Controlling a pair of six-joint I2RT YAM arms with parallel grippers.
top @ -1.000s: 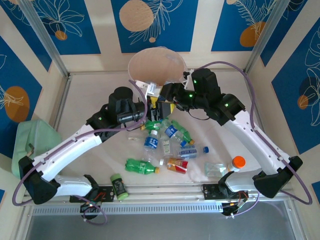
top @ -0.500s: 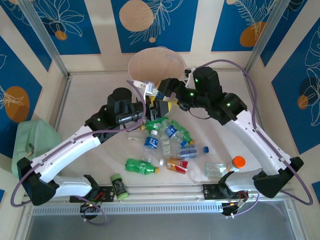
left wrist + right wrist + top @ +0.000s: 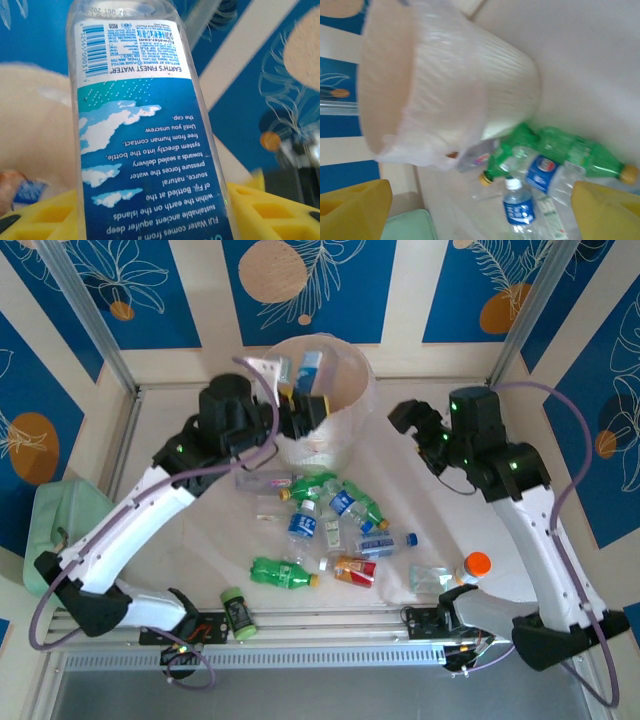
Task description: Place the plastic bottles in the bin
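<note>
My left gripper (image 3: 303, 403) is shut on a clear water bottle with a blue label (image 3: 308, 367), held over the near rim of the round cream bin (image 3: 322, 445) with its thin white liner. In the left wrist view the bottle (image 3: 145, 135) stands between my yellow fingers (image 3: 272, 210). My right gripper (image 3: 411, 420) hangs open and empty to the right of the bin (image 3: 445, 85). Several bottles lie in front of the bin: green ones (image 3: 312, 483) (image 3: 283, 573), blue-labelled clear ones (image 3: 303, 522) (image 3: 520, 207) and a red-orange labelled one (image 3: 352, 570).
A mint-green container (image 3: 65, 515) sits at the left edge. A small dark jar with a green lid (image 3: 235, 608) stands near the front rail. A flat clear scrap (image 3: 430, 578) and an orange-capped bottle (image 3: 476, 565) lie front right.
My left gripper has carried the blue-labelled bottle from above the pile up over the bin's rim. My right gripper has pulled back to the right, away from the bin.
</note>
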